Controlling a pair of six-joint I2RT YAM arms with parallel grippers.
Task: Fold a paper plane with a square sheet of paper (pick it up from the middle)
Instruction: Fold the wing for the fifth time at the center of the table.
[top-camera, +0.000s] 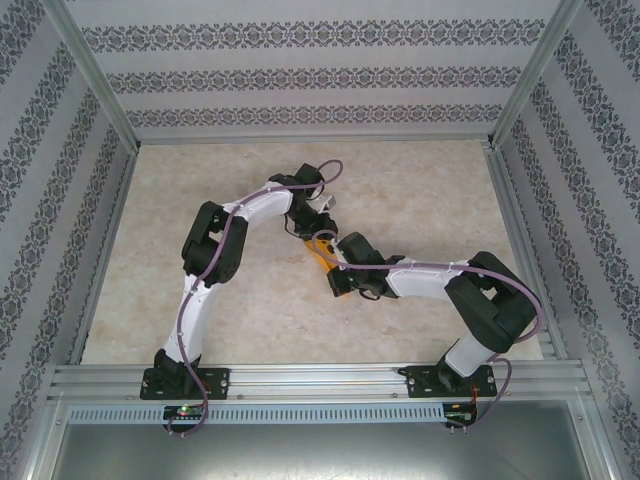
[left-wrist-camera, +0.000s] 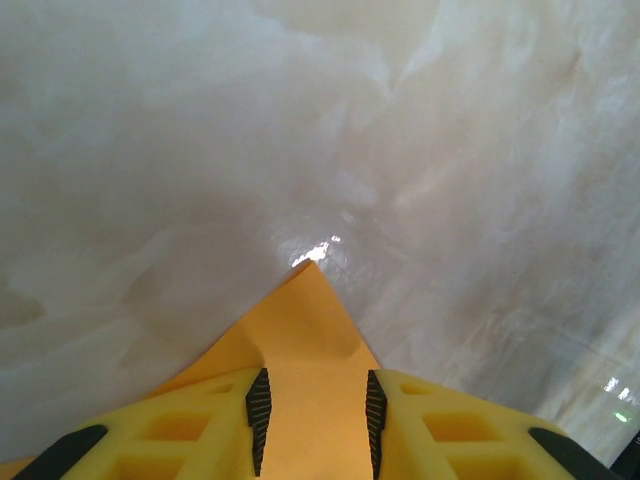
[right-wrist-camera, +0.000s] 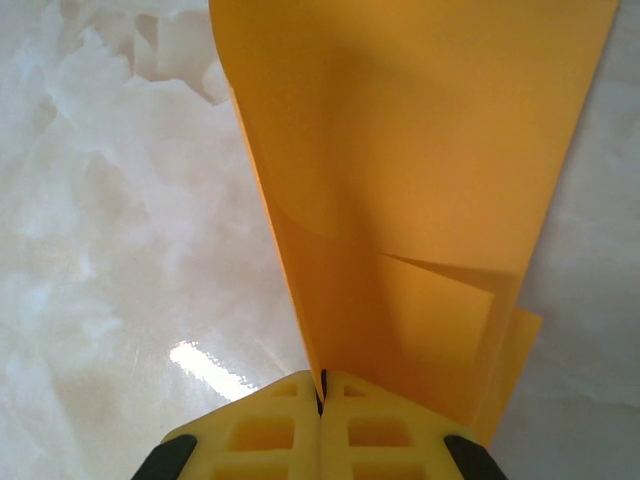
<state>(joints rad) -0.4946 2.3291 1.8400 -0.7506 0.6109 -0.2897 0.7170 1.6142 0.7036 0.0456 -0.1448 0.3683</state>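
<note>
Paper: the orange-yellow paper (right-wrist-camera: 420, 150) sits near the middle of the counter (top-camera: 430, 190), well apart from all four edges, between the two wrists. It is partly folded; a creased flap and a doubled layer are seen in the right wrist view.

Right tool: the right tool (right-wrist-camera: 322, 388) is pressed together, with one edge of the paper pinched in the seam between the fingers. From there the sheet rises up and away from the counter.

Reason, right hold: judged to be a lift. One panel is held off the counter so that it can be swung over a crease line.

Left tool: the left tool (left-wrist-camera: 316, 405) is spread part way. The paper is seen across the gap and passing under both fingers, so nothing is pinched. A pointed corner (left-wrist-camera: 312, 270) projects ahead of the pads (left-wrist-camera: 258, 405) onto bare counter.

Reason, left placement: judged to be a hold-down, with the pointed end straddled so that it lies flat while the other side is raised. Whether the fingers actually bear on the paper cannot be told.

Step in hand: a fold on a part-made wedge — a point is formed, but no finished plane is seen.

Risk: the paper is thin, so a pull from the right tool could drag the point out of line or tear the sheet at the pinch.
</note>
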